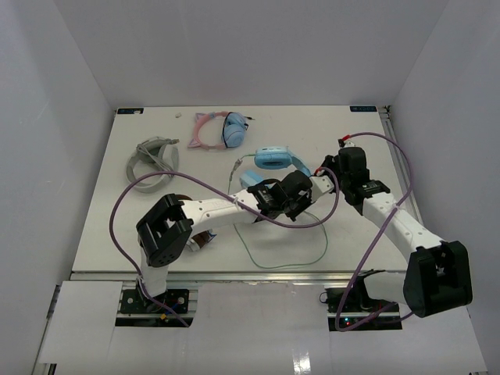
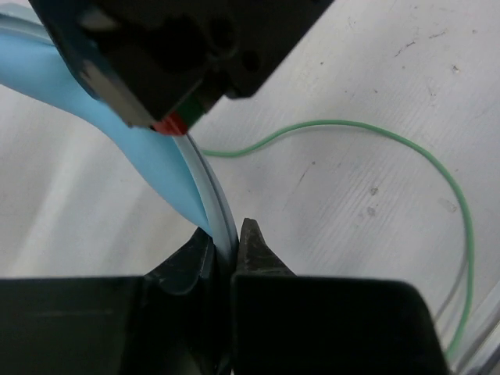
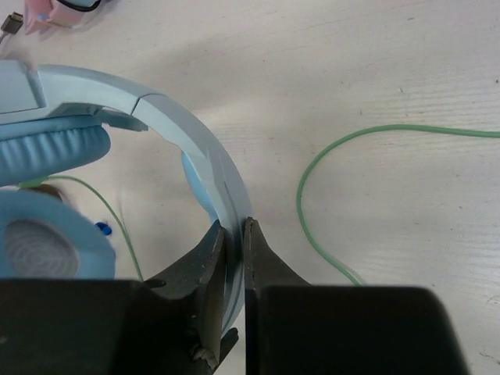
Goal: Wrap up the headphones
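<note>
The light blue headphones (image 1: 273,158) are held up above the middle of the table, earcups to the left, headband arching right. Their pale green cable (image 1: 291,264) loops toward the near edge. My left gripper (image 1: 299,194) is shut on the headband (image 2: 173,168). My right gripper (image 1: 328,178) is shut on the same headband (image 3: 205,150), close to the left one. The right wrist view shows both padded earcups (image 3: 48,148) at left and the cable (image 3: 312,176) curving at right. The left wrist view shows the cable (image 2: 437,168) looping on the table.
A pink cat-ear headband pair (image 1: 221,130) lies at the back. A grey pair (image 1: 152,162) lies at the left. Purple arm cables (image 1: 234,201) hang across the middle. The table's near edge (image 1: 234,272) runs just beyond the cable loop.
</note>
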